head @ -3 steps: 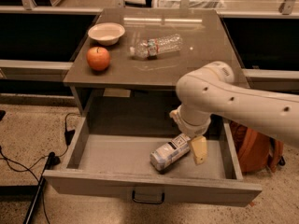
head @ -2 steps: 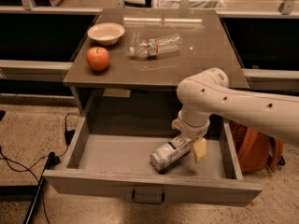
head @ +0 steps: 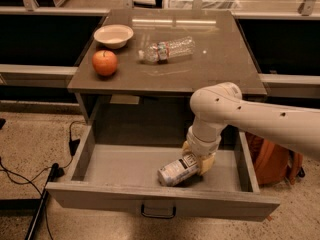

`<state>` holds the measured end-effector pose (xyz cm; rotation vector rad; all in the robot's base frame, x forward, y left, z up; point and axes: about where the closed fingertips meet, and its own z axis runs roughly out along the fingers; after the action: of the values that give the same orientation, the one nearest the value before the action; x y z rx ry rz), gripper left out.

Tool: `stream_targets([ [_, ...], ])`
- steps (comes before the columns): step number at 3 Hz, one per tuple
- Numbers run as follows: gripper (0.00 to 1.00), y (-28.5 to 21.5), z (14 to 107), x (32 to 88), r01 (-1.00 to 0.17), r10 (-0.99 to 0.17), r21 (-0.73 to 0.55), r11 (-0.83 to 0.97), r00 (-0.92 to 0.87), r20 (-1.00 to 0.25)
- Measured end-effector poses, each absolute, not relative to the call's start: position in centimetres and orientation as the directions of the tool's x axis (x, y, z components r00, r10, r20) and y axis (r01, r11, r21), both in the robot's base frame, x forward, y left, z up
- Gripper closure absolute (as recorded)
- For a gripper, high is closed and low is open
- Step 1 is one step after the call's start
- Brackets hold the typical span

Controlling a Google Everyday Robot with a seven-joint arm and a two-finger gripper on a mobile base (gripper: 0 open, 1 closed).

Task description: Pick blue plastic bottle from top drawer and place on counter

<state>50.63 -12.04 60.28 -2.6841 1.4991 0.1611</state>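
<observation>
The top drawer (head: 115, 166) stands pulled out toward the near side, below the counter's (head: 220, 69) front edge, with its handle (head: 158, 213) on the near face. In it, right of centre, the plastic bottle (head: 176, 171) lies on its side, one end pointing near-left. My gripper (head: 199, 161) is down in the drawer at the bottle's far-right end, and my arm (head: 250, 116) reaches in from the right. On the counter, the bowl (head: 113, 35) sits far left, the apple (head: 104, 62) just nearer than it, and a water bottle (head: 166, 49) lies on its side to their right. A backpack (head: 272, 159) sits on the floor right of the drawer; cables (head: 15, 179) lie on the floor to the left.
</observation>
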Motion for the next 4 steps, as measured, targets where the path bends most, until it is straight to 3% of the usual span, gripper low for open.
stream_targets([
  [1, 0.84, -10.0, 64.3, 49.4, -0.831, -0.809, -0.056, -0.554, 0.553, -0.201],
  [2, 1.00, -8.5, 71.7, 48.4, -0.834, -0.798, -0.127, -0.536, 0.550, -0.245],
  [3, 1.00, -8.9, 78.8, 49.9, -0.890, -0.871, -0.137, -0.434, 0.454, -0.187],
  [4, 1.00, -10.9, 81.7, 54.9, -0.957, -0.953, -0.107, -0.270, 0.281, -0.111],
])
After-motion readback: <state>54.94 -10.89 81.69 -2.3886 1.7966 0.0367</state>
